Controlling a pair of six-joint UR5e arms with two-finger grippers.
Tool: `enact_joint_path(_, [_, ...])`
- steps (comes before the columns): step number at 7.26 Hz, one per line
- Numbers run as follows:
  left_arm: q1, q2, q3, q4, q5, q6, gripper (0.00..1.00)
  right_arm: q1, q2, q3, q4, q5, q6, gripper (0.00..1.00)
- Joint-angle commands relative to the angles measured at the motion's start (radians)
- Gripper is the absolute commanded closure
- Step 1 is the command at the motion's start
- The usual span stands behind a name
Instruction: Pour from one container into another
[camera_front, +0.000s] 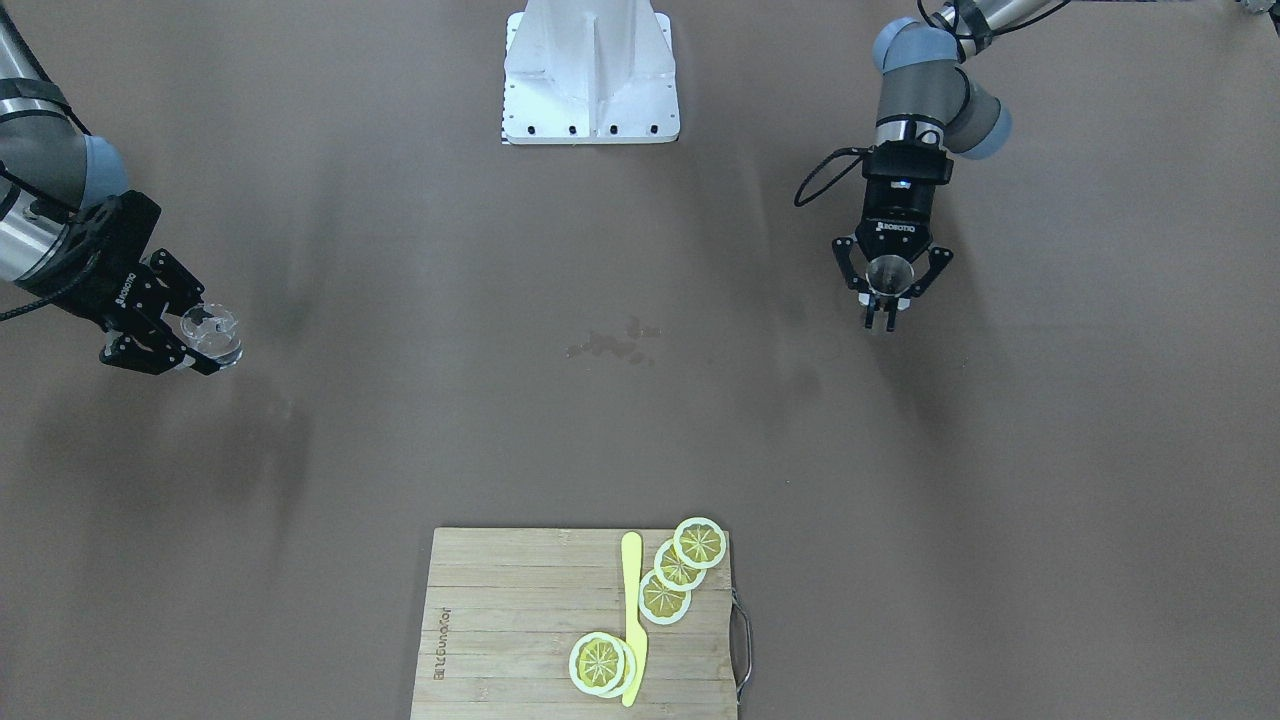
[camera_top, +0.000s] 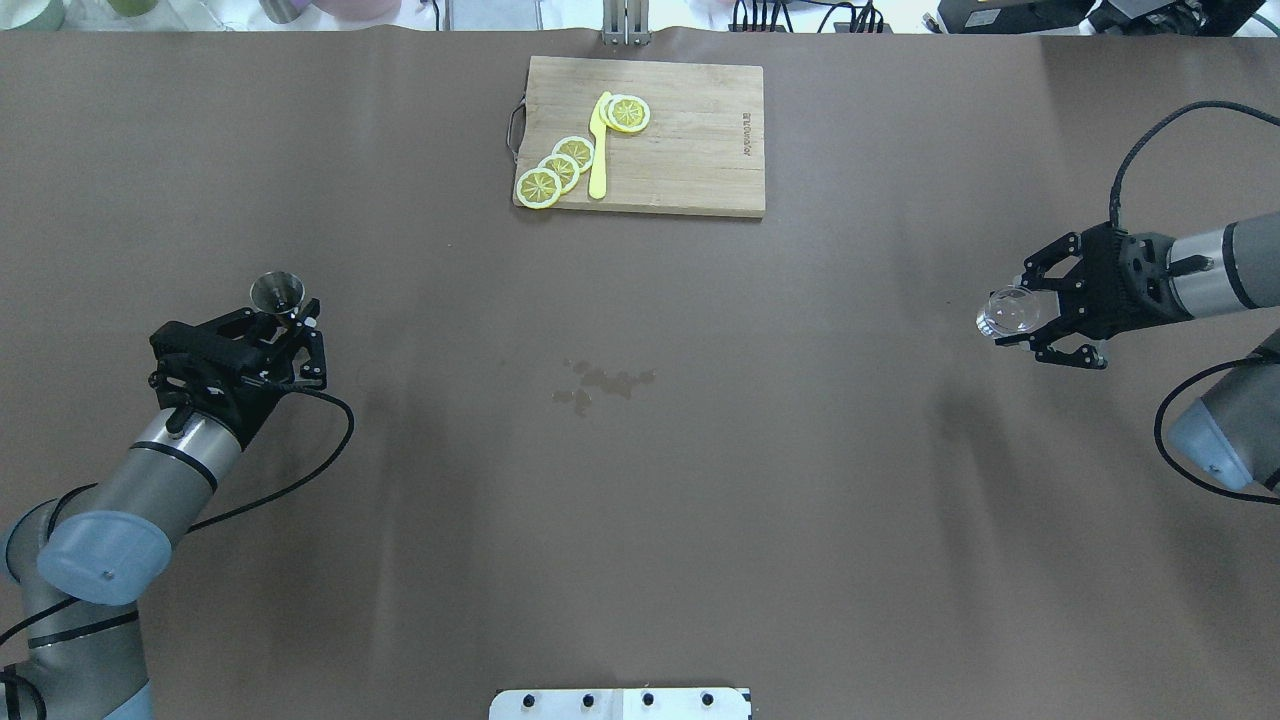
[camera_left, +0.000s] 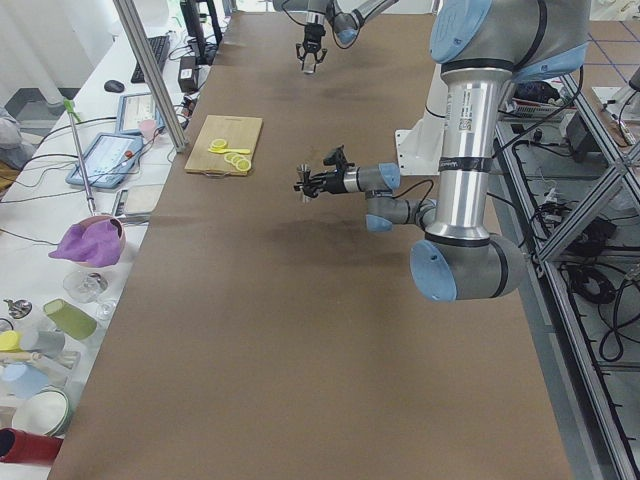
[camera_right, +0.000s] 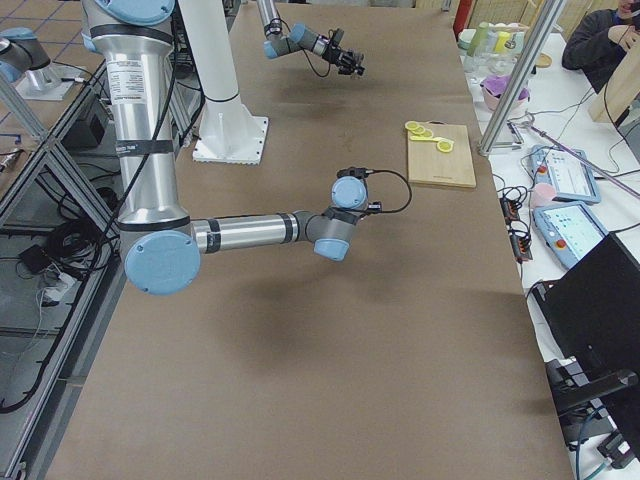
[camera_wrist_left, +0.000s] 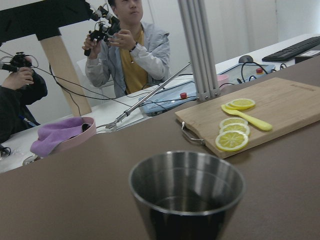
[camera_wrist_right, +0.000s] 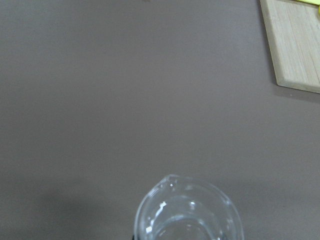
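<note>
The clear glass (camera_top: 1008, 313) hangs above the table's right side in the overhead view, and my right gripper (camera_top: 1018, 316) is shut on it. In the front view the glass (camera_front: 212, 333) shows at the left between the black fingers (camera_front: 190, 300). Its rim (camera_wrist_right: 187, 212) fills the bottom of the right wrist view. The steel jigger (camera_top: 277, 292) is upright off the table on the opposite side, with my left gripper (camera_top: 292, 318) shut on its lower part. The jigger's cup (camera_wrist_left: 186, 192) looms close in the left wrist view, and shows as the jigger (camera_front: 888, 272) in the front view.
A wooden cutting board (camera_top: 690, 130) at the far middle edge carries lemon slices (camera_top: 560, 170) and a yellow knife (camera_top: 599, 150). A small wet stain (camera_top: 600, 383) marks the table's middle. The robot base (camera_front: 590, 75) stands at the near edge. A person (camera_wrist_left: 127, 55) sits beyond the table.
</note>
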Motion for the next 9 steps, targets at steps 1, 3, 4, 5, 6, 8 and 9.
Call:
enact_joint_path(1, [-0.061,0.005,0.072,-0.028,-0.047,-0.035,1.00,-0.001,0.010,-0.123,0.165,0.001,0.085,1.00])
enact_joint_path(3, [-0.126,-0.012,0.155,-0.082,-0.085,-0.041,1.00,-0.001,0.013,-0.198,0.296,-0.002,0.122,1.00])
enact_joint_path(4, [-0.188,-0.059,0.173,-0.082,-0.144,-0.054,1.00,-0.001,0.014,-0.221,0.342,-0.002,0.157,1.00])
enact_joint_path(5, [-0.194,-0.059,0.228,-0.111,-0.166,-0.088,1.00,-0.002,0.016,-0.232,0.364,-0.001,0.190,1.00])
enact_joint_path(6, [-0.193,-0.073,0.251,-0.122,-0.173,-0.143,1.00,-0.004,0.017,-0.247,0.405,-0.005,0.236,1.00])
enact_joint_path(8, [-0.190,-0.117,0.311,-0.116,-0.174,-0.153,1.00,-0.005,0.024,-0.287,0.437,-0.005,0.255,1.00])
enact_joint_path(9, [-0.191,-0.127,0.298,-0.114,-0.173,-0.153,1.00,-0.007,0.024,-0.301,0.438,-0.005,0.255,1.00])
